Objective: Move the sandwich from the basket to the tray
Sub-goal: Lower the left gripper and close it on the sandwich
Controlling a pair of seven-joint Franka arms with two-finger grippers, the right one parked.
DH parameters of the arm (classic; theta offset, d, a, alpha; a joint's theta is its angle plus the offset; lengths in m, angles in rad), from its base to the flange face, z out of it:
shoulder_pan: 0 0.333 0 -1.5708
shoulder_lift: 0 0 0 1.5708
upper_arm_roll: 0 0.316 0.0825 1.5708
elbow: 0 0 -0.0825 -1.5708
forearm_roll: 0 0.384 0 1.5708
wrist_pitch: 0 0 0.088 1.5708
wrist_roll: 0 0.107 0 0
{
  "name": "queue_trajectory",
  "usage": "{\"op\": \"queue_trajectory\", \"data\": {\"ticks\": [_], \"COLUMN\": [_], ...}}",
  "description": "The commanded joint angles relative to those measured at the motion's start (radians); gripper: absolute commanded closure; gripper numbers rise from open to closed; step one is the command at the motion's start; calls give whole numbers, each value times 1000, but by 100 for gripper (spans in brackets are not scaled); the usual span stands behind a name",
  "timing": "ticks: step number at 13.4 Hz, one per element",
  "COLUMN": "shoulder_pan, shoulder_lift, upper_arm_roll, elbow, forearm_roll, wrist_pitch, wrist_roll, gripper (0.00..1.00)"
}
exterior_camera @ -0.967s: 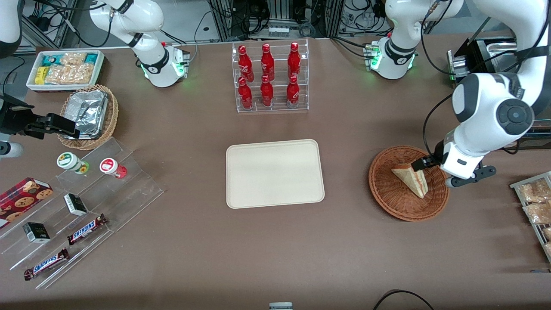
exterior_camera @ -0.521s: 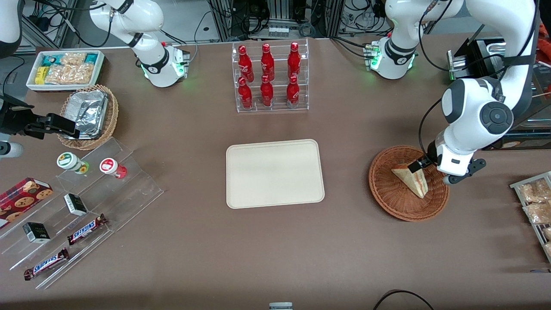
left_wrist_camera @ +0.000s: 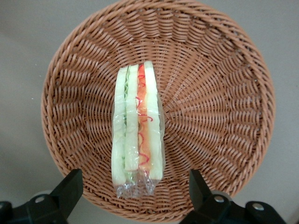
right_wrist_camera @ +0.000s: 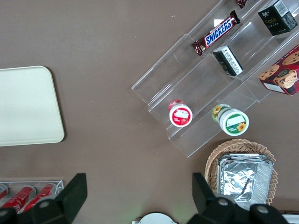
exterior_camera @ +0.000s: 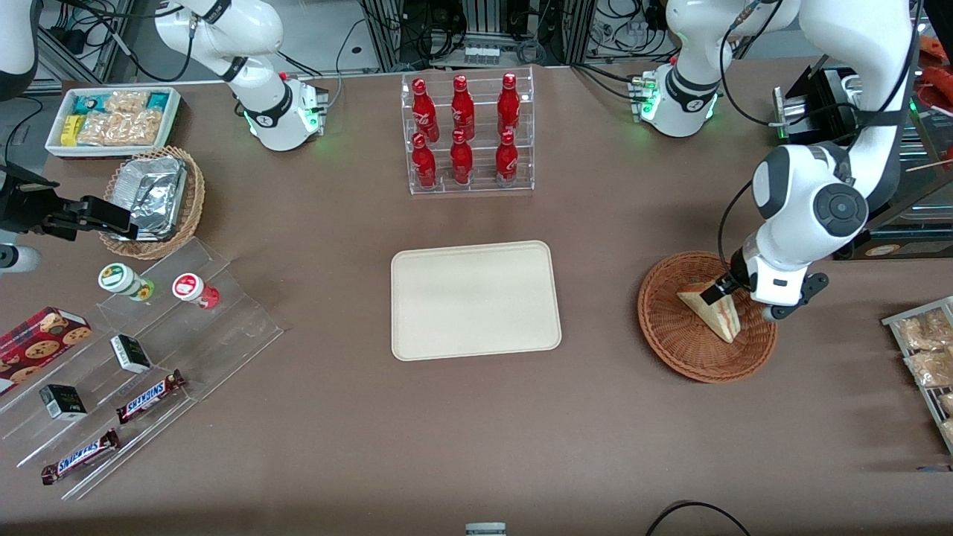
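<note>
The gripper (left_wrist_camera: pixel 133 193), with fingers spread wide and holding nothing, is moving in over the basket (exterior_camera: pixel 674 339) toward the sandwich (left_wrist_camera: pixel 137 128) lying inside, so the grasp is coming while the tray (exterior_camera: pixel 475 299) is waiting.

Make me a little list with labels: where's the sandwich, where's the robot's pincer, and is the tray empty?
sandwich: a wrapped wedge lying in the basket, filling layers showing
basket: round brown wicker, toward the working arm's end of the table
pincer: above the basket, open, one finger on each side of the sandwich, not touching it
tray: cream rectangle at the middle of the table, nothing on it
step done: none yet; sandwich not picked up
</note>
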Motion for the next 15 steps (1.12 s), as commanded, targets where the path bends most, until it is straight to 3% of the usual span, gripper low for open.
{"op": "queue_trajectory", "data": {"ticks": [1,5,6,7,8,9,15], "shoulder_pan": [2,4,5,5,13,13,-5], "shoulder_lift": [29,59,66,66,60,47,-29], "upper_arm_roll": [-2,-1,2,16,19,19,10], "elbow": [-11,-56,-56,-60,-71,-73,8], "forearm_roll": [-2,-2,-2,-2,-2,-1,13], "wrist_pitch": [57,147,149,147,146,135,-69], "wrist_roll": [-19,-19,-19,-20,-17,-11,23], "gripper": [0,0,11,48,77,98,100]}}
